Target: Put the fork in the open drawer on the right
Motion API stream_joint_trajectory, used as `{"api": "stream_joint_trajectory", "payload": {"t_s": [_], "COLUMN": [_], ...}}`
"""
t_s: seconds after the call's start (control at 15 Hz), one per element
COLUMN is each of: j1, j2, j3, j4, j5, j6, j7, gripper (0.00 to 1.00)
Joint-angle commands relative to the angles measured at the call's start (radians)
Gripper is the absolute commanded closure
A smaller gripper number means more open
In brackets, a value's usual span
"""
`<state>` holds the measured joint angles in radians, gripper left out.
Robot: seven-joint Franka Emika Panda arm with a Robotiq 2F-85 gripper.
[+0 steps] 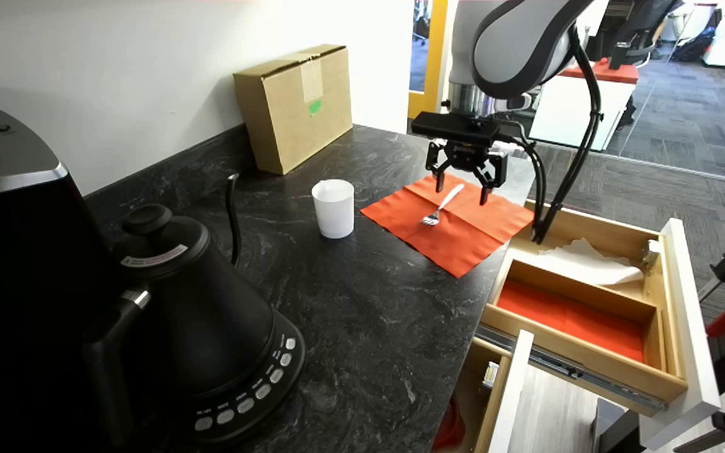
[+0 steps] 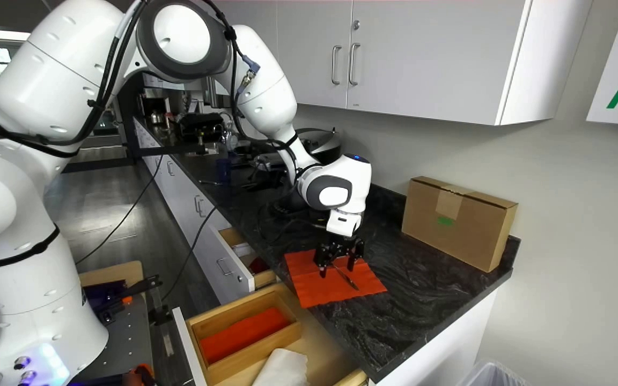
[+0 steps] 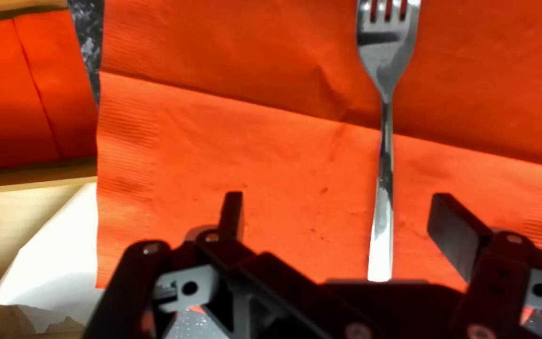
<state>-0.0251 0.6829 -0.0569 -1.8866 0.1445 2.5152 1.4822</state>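
The silver fork (image 1: 445, 200) lies on a flat orange-red napkin (image 1: 463, 245) on the dark counter. The fork also shows in an exterior view (image 2: 345, 276) and in the wrist view (image 3: 386, 155), tines at the top. My gripper (image 1: 462, 195) is open and points down over the napkin; it also shows in an exterior view (image 2: 337, 269). In the wrist view the gripper (image 3: 337, 207) has the fork's handle between its fingers, nearer the right finger, apart from both. The open drawer (image 1: 690, 314) has a red-floored compartment and wooden divider; it also shows in an exterior view (image 2: 258, 349).
White paper (image 1: 589, 263) lies in the drawer beside the divider. A second drawer (image 1: 513, 390) is partly open. A white cup (image 1: 334, 211), a cardboard box (image 1: 312, 107) and a black kettle (image 1: 205, 321) stand on the counter. A cable hangs beside the arm.
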Motion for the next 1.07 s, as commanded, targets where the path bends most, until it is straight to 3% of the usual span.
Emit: {"api": "stream_joint_trajectory", "payload": {"t_s": [0.0, 0.07, 0.67, 0.73, 1.0], "j1": [0.013, 0.017, 0.016, 0.016, 0.022], "j2": [-0.015, 0.039, 0.177, 0.151, 0.147], "j3": [-0.015, -0.018, -0.025, -0.023, -0.030], "j4": [-0.049, 0.046, 0.294, 0.249, 0.275], "j5": [0.036, 0.034, 0.039, 0.047, 0.059], "j6": [0.064, 0.027, -0.036, -0.052, -0.182], "j7": [-0.043, -0.034, -0.013, -0.009, 0.020], "gripper": [0.00, 0.00, 0.00, 0.00, 0.00]}}
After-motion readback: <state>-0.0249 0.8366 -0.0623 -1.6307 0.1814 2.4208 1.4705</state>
